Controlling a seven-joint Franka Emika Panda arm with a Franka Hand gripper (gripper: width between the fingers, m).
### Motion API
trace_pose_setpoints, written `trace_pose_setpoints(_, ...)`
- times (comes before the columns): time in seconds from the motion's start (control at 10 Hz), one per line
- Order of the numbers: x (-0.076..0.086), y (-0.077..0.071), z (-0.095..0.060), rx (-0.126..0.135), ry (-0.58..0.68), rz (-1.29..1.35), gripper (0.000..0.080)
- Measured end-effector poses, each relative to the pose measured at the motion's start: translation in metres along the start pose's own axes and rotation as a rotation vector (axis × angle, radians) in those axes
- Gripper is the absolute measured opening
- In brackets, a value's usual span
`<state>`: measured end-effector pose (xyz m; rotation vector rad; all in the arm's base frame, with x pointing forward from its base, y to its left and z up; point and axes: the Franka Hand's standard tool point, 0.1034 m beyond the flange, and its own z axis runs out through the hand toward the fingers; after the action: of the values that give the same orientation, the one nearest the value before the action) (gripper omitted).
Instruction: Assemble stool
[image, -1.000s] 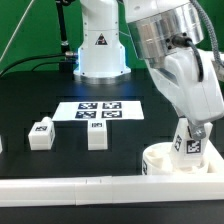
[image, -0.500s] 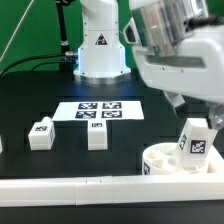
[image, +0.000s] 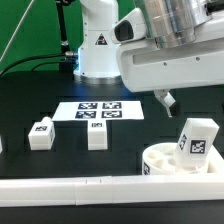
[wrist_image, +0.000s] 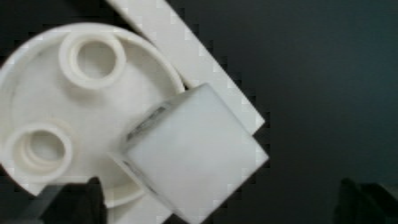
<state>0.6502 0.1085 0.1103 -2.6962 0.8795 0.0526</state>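
Observation:
The round white seat disc (image: 160, 163) lies at the front on the exterior view's right. One tagged white leg (image: 198, 139) stands in it, leaning slightly. My gripper (image: 166, 99) hangs above that leg, open and empty. Two more tagged legs (image: 40, 133) (image: 96, 136) lie loose on the black table. In the wrist view the seat (wrist_image: 107, 95) shows two open sockets (wrist_image: 82, 58). The leg's end (wrist_image: 196, 150) sits below my gripper (wrist_image: 210, 206), and the dark fingertips (wrist_image: 54, 203) are clear of it on both sides.
The marker board (image: 100, 110) lies mid-table in front of the robot base (image: 100, 45). The long white rail (image: 80, 190) runs along the front edge and passes the seat in the wrist view (wrist_image: 178, 45). Another white part (image: 1, 146) shows at the exterior view's left edge.
My gripper has let go of the leg in the seat. It has risen. The leg stays standing in the seat.

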Motion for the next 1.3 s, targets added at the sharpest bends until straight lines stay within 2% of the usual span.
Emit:
trace_pose_setpoints(0.1, -0.004, -0.001, 0.004, -0.018, 0.001, -0.129, 0.0648)
trace_pose_setpoints(0.3, -0.006, 0.002, 0.008, -0.074, -0.009, -0.552, 0.0648)
trace_pose_setpoints(0.4, -0.011, 0.002, 0.013, -0.086, -0.021, -0.676, 0.0648)
trace_pose_setpoints(0.8, -0.01, 0.004, 0.014, -0.088, -0.033, -0.945, 0.0648)
trace_pose_setpoints(0.9, -0.008, 0.005, 0.014, -0.107, -0.033, -1.105, 0.0648)
trace_pose_setpoints(1.0, -0.004, 0.008, 0.015, -0.14, -0.023, -1.321, 0.0648)
trace_pose_setpoints(1.3, -0.005, 0.013, 0.024, -0.206, -0.052, -1.708, 0.0648)
